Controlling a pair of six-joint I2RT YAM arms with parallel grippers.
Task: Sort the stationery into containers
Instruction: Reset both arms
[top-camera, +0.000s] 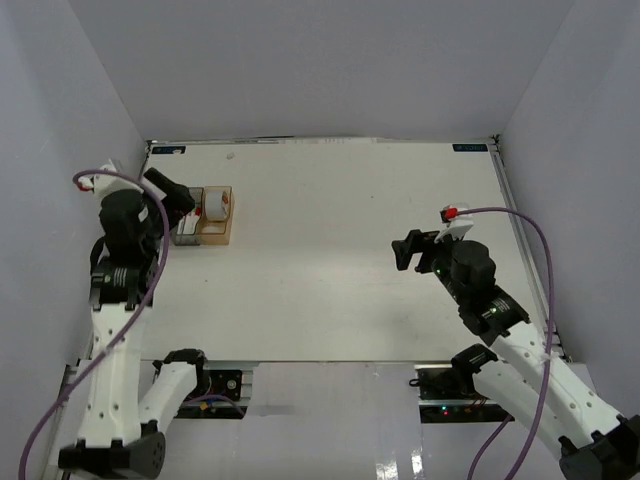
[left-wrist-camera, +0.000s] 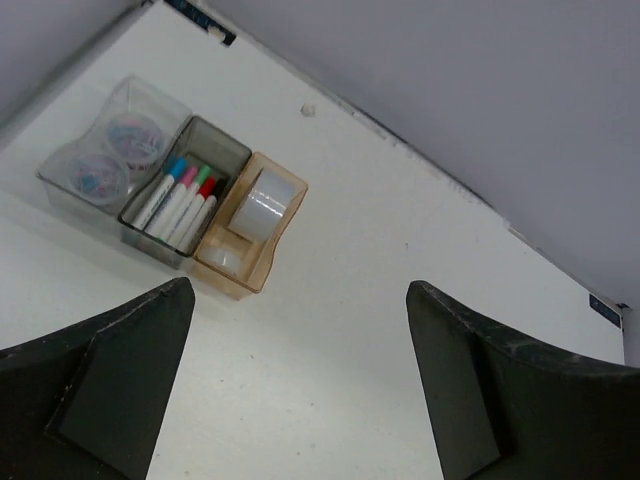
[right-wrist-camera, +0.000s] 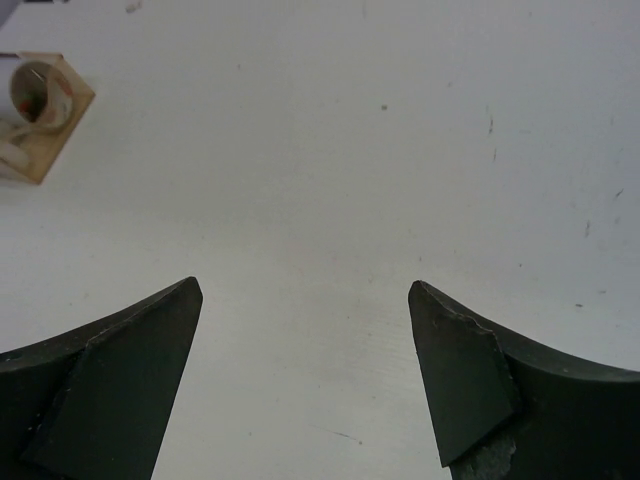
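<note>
Three small bins stand in a row at the table's far left. In the left wrist view the clear bin (left-wrist-camera: 72, 193) holds two round clear jars (left-wrist-camera: 134, 135). The smoky grey bin (left-wrist-camera: 150, 245) holds the five markers (left-wrist-camera: 185, 200). The amber bin (left-wrist-camera: 228, 277) holds an upright tape roll (left-wrist-camera: 265, 205) and a second roll (left-wrist-camera: 225, 260) lying flat. My left gripper (left-wrist-camera: 300, 288) is open and empty, raised near the bins (top-camera: 170, 190). My right gripper (right-wrist-camera: 305, 288) is open and empty over bare table at the right (top-camera: 408, 250). The amber bin (right-wrist-camera: 65, 135) also shows in the right wrist view.
White walls enclose the table on three sides. The bins sit close to the left wall (top-camera: 120, 150). A metal rail runs along the table's right edge (top-camera: 525, 250). The two arm bases sit at the near edge.
</note>
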